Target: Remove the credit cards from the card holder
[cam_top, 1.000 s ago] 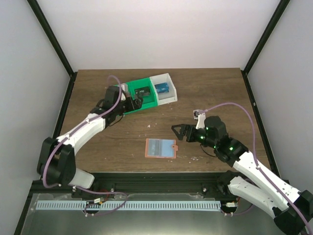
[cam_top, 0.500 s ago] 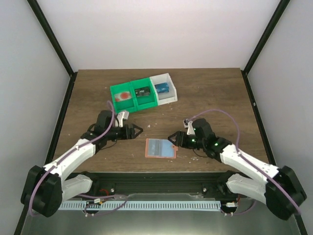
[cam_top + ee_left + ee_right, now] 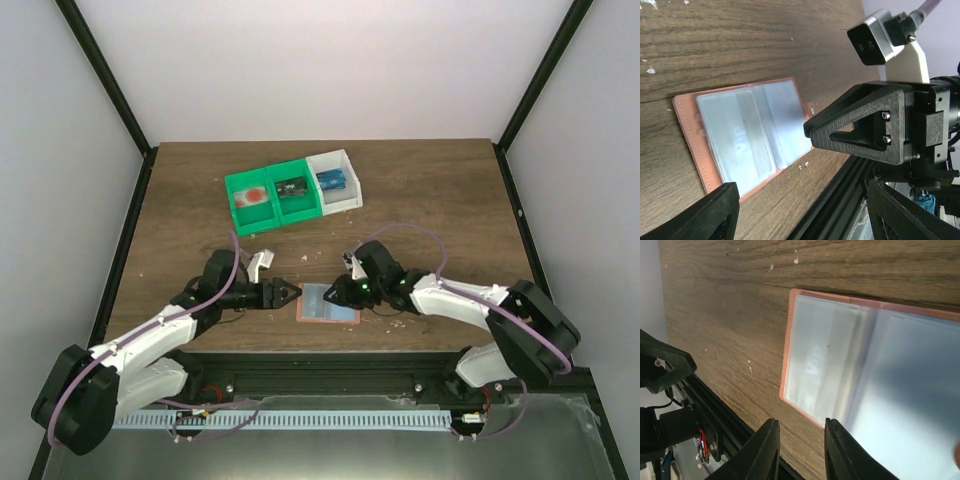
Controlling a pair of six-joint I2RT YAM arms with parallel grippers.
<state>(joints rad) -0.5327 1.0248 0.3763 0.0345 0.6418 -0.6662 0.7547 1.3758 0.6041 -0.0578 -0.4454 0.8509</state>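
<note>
White arms (image 3: 150, 335), black joints, lilac cables (image 3: 931, 6), black triangular two-screw end effector fingers (image 3: 855, 125).

I can read no text, brand or number: my wrist views show only unlettered pale film on the holder (image 3: 328, 302), and any markings on the dark card (image 3: 291, 187) and blue card (image 3: 332, 180) in the bins (image 3: 300, 213) are too small to read

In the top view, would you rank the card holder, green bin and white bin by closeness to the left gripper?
1. The card holder, just right of the left gripper.
2. The green bin, farther back.
3. The white bin, back right.
</note>
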